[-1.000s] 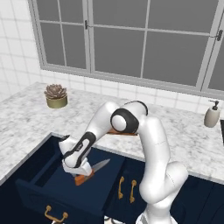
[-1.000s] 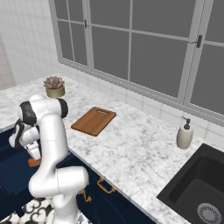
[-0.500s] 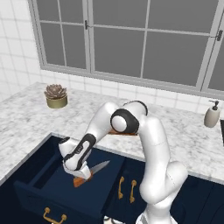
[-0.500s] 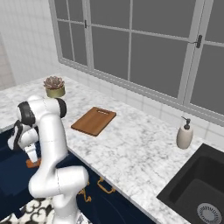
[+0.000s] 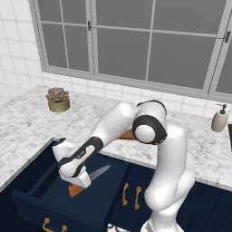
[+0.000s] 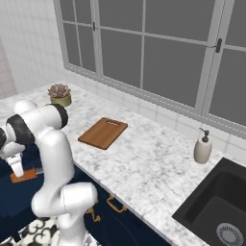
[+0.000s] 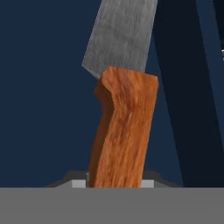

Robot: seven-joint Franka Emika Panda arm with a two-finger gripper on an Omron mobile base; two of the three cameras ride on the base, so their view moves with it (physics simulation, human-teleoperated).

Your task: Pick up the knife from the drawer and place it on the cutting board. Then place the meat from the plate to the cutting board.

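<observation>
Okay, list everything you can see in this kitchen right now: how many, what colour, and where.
knife: one, orange-brown handle, grey blade, lying in the open drawer
drawer: one, navy blue with brass handles, pulled open below the counter
cutting board: one, brown wood, flat on the counter
potted succulent: one, purplish leaves in an olive pot, back of the counter
soap dispenser: one, beige, beside the sink
sink: one, black, set in the counter
counter: one, grey-white marble
window: grey frames, behind the counter
gripper: one, white, down in the drawer, closing around the knife handle
</observation>
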